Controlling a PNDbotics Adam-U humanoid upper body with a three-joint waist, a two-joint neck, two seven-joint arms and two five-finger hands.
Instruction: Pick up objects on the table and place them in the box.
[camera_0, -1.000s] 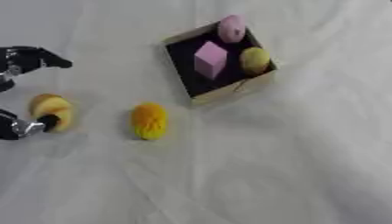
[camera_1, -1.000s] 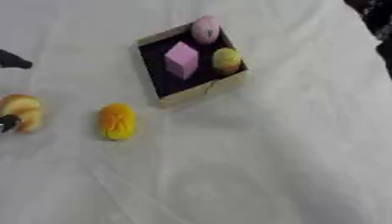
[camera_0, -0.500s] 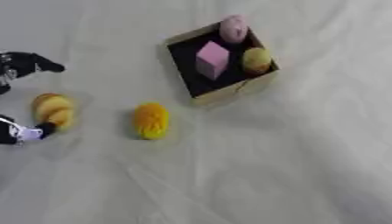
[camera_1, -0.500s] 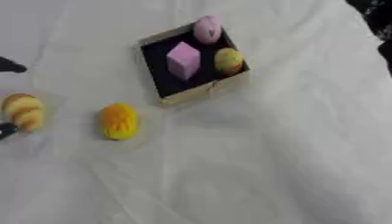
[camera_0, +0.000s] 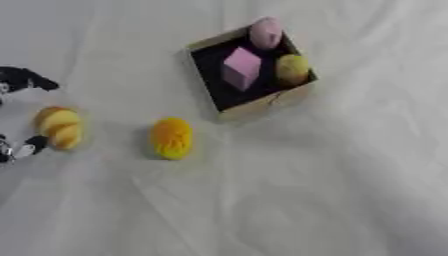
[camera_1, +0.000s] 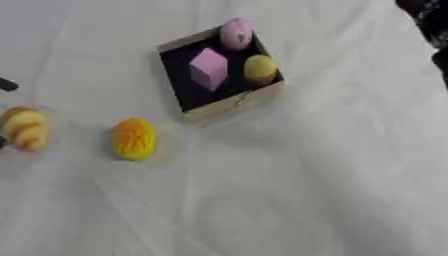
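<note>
On the white-clothed tabletop (camera_0: 350, 190), near its left edge, I see my left hand (camera_0: 22, 82) spread wide around the orange-and-yellow rounded lump (camera_0: 59, 127), fingers apart from it.

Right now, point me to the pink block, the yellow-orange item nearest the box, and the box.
pink block (camera_0: 241, 68): left eye view, on its top face.
yellow-orange item (camera_0: 171, 138): left eye view, on its middle.
box (camera_0: 262, 105): left eye view, on its near wall.
</note>
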